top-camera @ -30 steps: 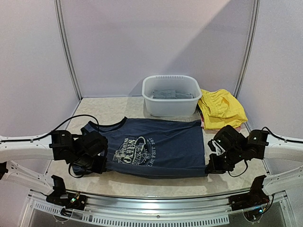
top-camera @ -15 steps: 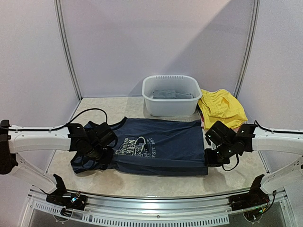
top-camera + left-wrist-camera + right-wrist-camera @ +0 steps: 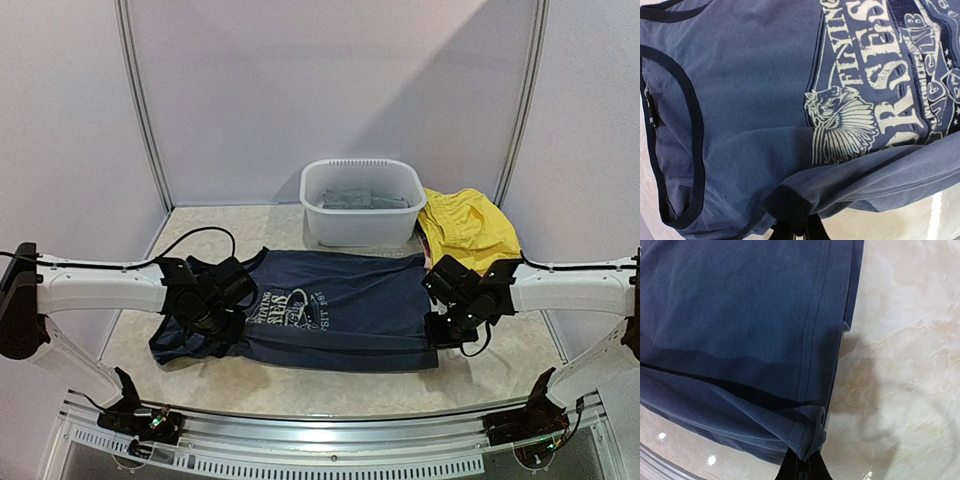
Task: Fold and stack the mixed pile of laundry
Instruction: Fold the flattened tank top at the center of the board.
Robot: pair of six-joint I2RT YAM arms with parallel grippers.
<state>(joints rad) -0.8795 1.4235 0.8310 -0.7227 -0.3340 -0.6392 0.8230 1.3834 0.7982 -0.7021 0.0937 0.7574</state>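
**Status.** The navy tank top [image 3: 330, 310] lies spread across the middle of the worktop [image 3: 200, 235], with its straps toward the left edge and its hem toward the right edge. My left gripper [image 3: 796, 231] is pinched on the dark binding at the strap end. My right gripper [image 3: 802, 464] is pinched on the hem corner. Both hold the near long edge raised and doubled over the lower layer. I judge this to be the first lengthwise fold, not yet laid flat.

**Remaining.**
- The yellow garment [image 3: 468, 230] lies folded at the far right corner, with a reddish edge [image 3: 428, 262] just under it.
- Grey cloth [image 3: 362, 199] sits inside the white basin [image 3: 362, 238] at the far edge.
- A folded stack is begun at the far right, but part of the task is outstanding.

**Markings.** The chest print [image 3: 880, 75] reads "FLYING" beside a feathered emblem. The larger letters are cut off, and only "RS" is certain. No brand label is legible.
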